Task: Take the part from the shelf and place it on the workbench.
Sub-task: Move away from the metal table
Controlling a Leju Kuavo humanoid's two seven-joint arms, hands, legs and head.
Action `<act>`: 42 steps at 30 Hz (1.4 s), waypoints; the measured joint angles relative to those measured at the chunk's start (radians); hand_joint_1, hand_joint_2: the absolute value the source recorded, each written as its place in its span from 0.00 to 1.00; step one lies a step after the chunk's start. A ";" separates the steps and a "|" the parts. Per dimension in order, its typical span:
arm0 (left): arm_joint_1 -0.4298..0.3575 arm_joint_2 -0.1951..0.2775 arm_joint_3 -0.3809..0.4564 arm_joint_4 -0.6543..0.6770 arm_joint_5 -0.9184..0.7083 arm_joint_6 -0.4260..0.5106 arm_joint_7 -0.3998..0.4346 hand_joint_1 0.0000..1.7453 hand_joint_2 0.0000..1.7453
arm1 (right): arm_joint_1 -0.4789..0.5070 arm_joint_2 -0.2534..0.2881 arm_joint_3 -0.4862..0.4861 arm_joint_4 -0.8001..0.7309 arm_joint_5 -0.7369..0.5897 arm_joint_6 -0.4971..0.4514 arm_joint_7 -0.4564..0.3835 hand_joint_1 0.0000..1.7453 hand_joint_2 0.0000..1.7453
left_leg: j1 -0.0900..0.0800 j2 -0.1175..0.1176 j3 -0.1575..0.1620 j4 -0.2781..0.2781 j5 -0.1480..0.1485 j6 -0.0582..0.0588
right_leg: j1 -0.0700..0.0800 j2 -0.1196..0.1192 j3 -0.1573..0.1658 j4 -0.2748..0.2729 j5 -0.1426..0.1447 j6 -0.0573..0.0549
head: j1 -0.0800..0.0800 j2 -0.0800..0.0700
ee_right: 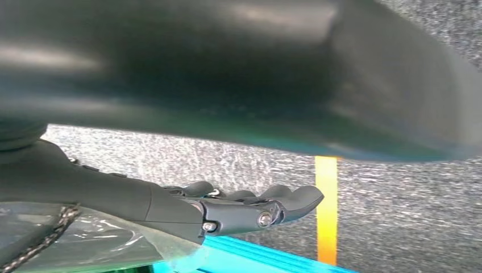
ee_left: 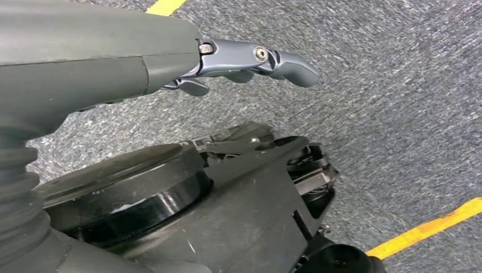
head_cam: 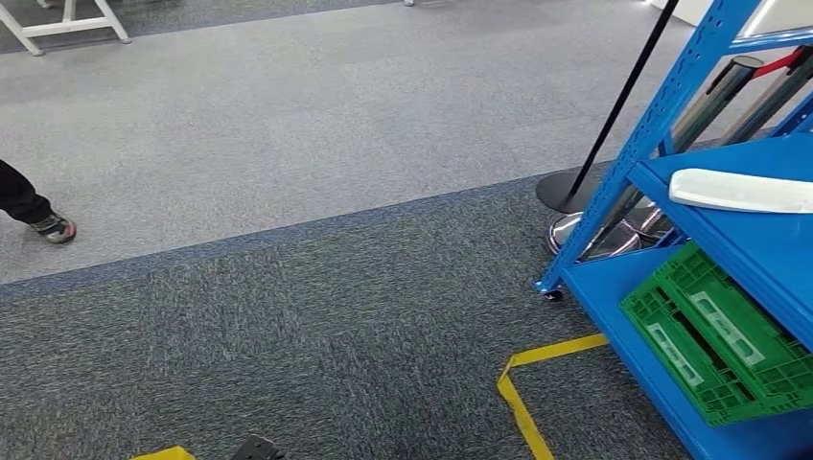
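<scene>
A long white part point(head_cam: 738, 190) lies on the middle level of the blue shelf point(head_cam: 662, 120) at the right edge of the head view. My left hand point(ee_left: 250, 62) hangs over the grey carpet in the left wrist view, its fingers stretched out and holding nothing. In the right wrist view my right hand point(ee_right: 250, 207) also hangs with fingers extended and nothing in them, close to a blue edge point(ee_right: 267, 257) and a yellow floor line point(ee_right: 326, 210). Neither hand is near the white part.
A green crate point(head_cam: 719, 340) sits on the shelf's lowest level. Stanchion posts with round bases point(head_cam: 575, 192) stand behind the shelf. Yellow tape point(head_cam: 522, 388) marks the carpet before the shelf. A person's shoe point(head_cam: 53, 228) is at the far left, and white table legs point(head_cam: 67, 24) at the far back.
</scene>
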 joint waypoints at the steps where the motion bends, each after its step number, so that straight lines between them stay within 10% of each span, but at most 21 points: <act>1: 0.001 0.001 0.000 0.000 0.000 0.001 0.000 0.00 1.00 | 0.001 -0.001 -0.002 0.000 0.001 0.001 0.002 0.00 0.00 | -0.001 0.000 -0.001 0.001 0.000 0.001 | -0.001 0.000 0.000 -0.001 0.001 0.001 | 0.000 0.000; 12: 0.003 0.004 0.000 0.000 0.001 0.008 -0.001 0.00 1.00 | 0.006 -0.001 -0.019 0.000 0.006 -0.005 -0.021 0.00 0.00 | -0.007 -0.001 0.009 -0.032 0.018 0.035 | -0.013 0.002 0.009 -0.021 0.010 0.033 | 0.000 0.000; 17: 0.004 0.003 0.000 0.000 0.001 0.008 -0.002 0.00 1.00 | 0.009 -0.001 -0.021 0.000 0.006 -0.005 -0.022 0.00 0.00 | -0.001 -0.001 0.021 -0.071 0.043 0.046 | -0.018 0.021 -0.064 0.153 -0.088 0.049 | 0.004 0.000; 19: 0.005 0.003 0.000 0.000 0.001 0.008 -0.002 0.00 1.00 | 0.011 -0.001 -0.021 0.000 0.006 -0.005 -0.022 0.00 0.00 | 0.003 -0.001 0.021 -0.071 0.044 0.042 | -0.023 0.021 -0.056 0.149 -0.066 0.056 | 0.004 0.000; 21: 0.004 0.004 0.000 0.000 0.001 0.008 -0.002 0.00 1.00 | 0.010 -0.001 -0.021 0.000 0.006 -0.005 -0.022 0.00 0.00 | 0.009 -0.001 0.023 -0.072 0.045 0.031 | -0.030 0.017 0.006 0.035 -0.013 0.066 | 0.005 0.000; 23: 0.004 0.005 0.000 0.000 0.000 0.008 -0.002 0.00 1.00 | 0.009 0.000 -0.021 0.000 0.005 -0.003 -0.023 0.00 0.00 | 0.008 -0.002 0.024 -0.071 0.046 0.014 | -0.031 0.017 0.056 -0.058 0.011 0.059 | 0.007 0.000; 28: 0.004 0.005 0.000 0.000 0.000 0.009 -0.003 0.00 1.00 | 0.011 0.001 -0.022 0.000 0.003 -0.002 -0.024 0.00 0.00 | 0.007 -0.013 0.024 -0.071 0.041 -0.015 | -0.030 0.024 0.067 -0.093 0.026 0.017 | 0.006 0.000; 33: 0.006 0.005 0.000 0.002 0.000 0.009 -0.004 0.00 1.00 | 0.010 0.000 -0.022 0.000 0.003 -0.002 -0.025 0.00 0.00 | 0.006 -0.040 -0.063 0.144 -0.062 -0.016 | -0.022 0.030 0.068 -0.104 0.036 -0.003 | 0.003 0.000; 38: 0.007 0.009 0.000 0.002 0.000 0.009 -0.004 0.00 1.00 | 0.010 0.003 -0.023 0.000 0.003 -0.002 -0.026 0.00 0.00 | -0.018 -0.047 0.058 -0.092 0.049 0.028 | -0.016 0.039 0.068 -0.110 0.042 -0.003 | 0.004 0.000; 42: 0.007 0.010 0.000 0.002 0.000 0.008 -0.007 0.00 1.00 | 0.010 0.004 -0.027 0.000 0.002 0.002 -0.027 0.00 0.00 | -0.019 -0.046 0.082 -0.157 0.069 0.034 | -0.018 0.038 0.076 -0.135 0.057 0.018 | 0.004 0.000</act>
